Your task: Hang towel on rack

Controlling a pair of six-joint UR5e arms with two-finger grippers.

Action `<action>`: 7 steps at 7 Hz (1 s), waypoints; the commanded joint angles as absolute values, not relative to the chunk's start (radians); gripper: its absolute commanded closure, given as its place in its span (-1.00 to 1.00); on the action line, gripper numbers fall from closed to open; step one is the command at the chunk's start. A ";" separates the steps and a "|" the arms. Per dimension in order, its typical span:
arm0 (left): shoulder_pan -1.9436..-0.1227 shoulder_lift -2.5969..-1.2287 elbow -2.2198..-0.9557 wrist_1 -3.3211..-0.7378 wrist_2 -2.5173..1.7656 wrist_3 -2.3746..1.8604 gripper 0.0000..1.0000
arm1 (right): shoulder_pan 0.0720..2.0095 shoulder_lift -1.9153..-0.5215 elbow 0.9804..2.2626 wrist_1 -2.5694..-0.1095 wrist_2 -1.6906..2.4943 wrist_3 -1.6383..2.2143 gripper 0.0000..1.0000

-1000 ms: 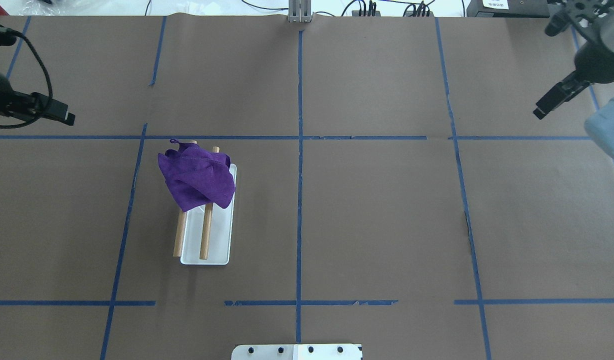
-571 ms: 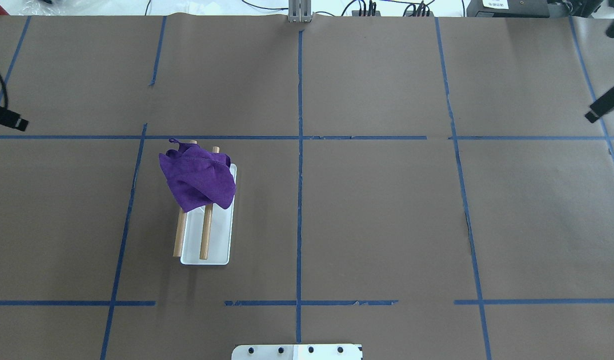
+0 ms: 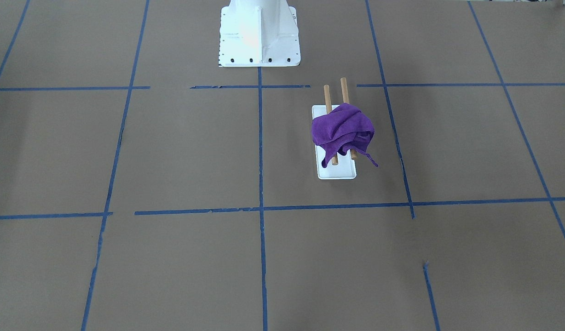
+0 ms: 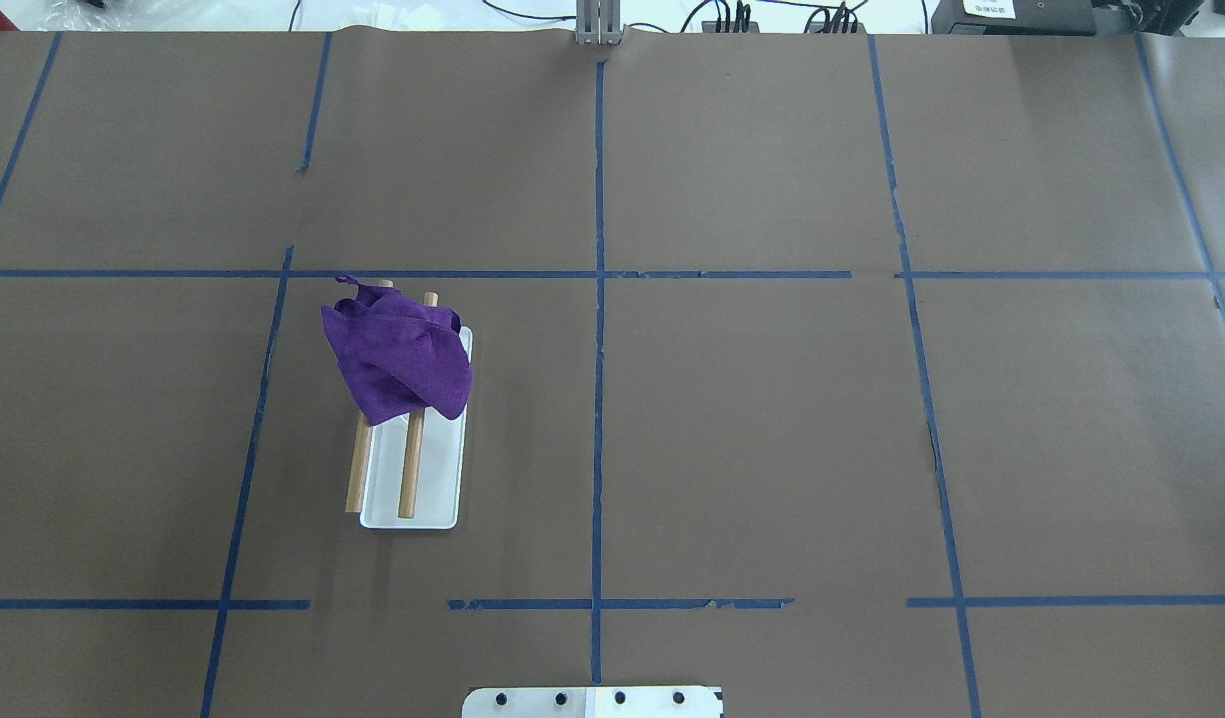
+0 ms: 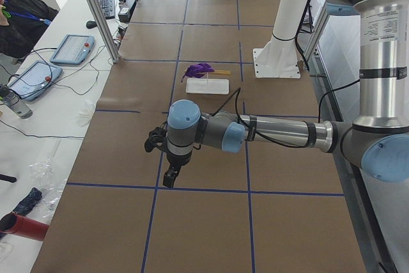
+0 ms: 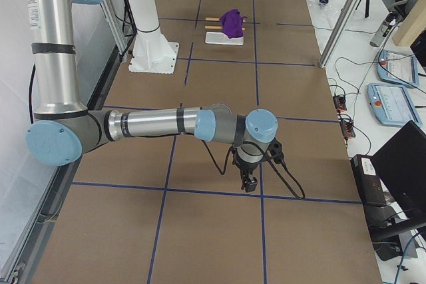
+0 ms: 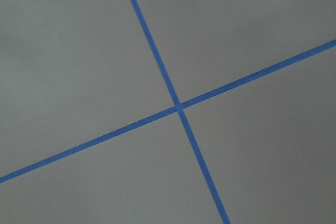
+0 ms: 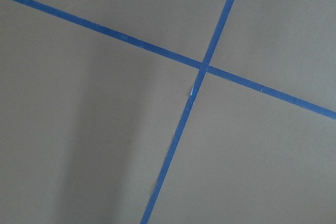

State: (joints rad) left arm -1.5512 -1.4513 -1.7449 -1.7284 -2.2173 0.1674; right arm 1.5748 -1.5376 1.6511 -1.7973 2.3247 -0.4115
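A crumpled purple towel (image 4: 398, 359) is draped over the far end of the rack's two wooden rods (image 4: 409, 469), above the rack's white base (image 4: 441, 494). It also shows in the front-facing view (image 3: 340, 131), with the base (image 3: 337, 173) under it. My left gripper (image 5: 170, 177) hangs over bare table far from the rack, seen only in the exterior left view. My right gripper (image 6: 248, 183) hangs over bare table at the other end, seen only in the exterior right view. I cannot tell whether either is open or shut. Both wrist views show only brown paper and blue tape.
The robot's white pedestal (image 3: 258, 32) stands at the near middle edge. Blue tape lines grid the brown table. An aluminium post (image 5: 96, 11) and operator tablets (image 5: 70, 48) stand beyond the far edge. A red cylinder (image 5: 19, 227) lies off the left end.
Both arms have drawn outward and left the overhead view, the left one to the left, the right one to the right. The towel and rack have not moved.
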 commanded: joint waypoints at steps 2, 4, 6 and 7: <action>-1.575 -1.436 -1.736 -1.621 -2.223 0.156 -1.00 | 1.578 -1.548 1.647 -1.798 2.326 -0.410 -1.00; -1.607 -1.447 -1.747 -1.563 -2.278 0.158 -1.00 | 1.578 -1.549 1.651 -1.796 2.326 -0.353 -1.00; -1.608 -1.447 -1.738 -1.566 -2.267 0.160 -1.00 | 1.578 -1.549 1.649 -1.796 2.326 -0.351 -1.00; -1.608 -1.447 -1.740 -1.566 -2.267 0.160 -1.00 | 1.578 -1.551 1.651 -1.796 2.326 -0.351 -1.00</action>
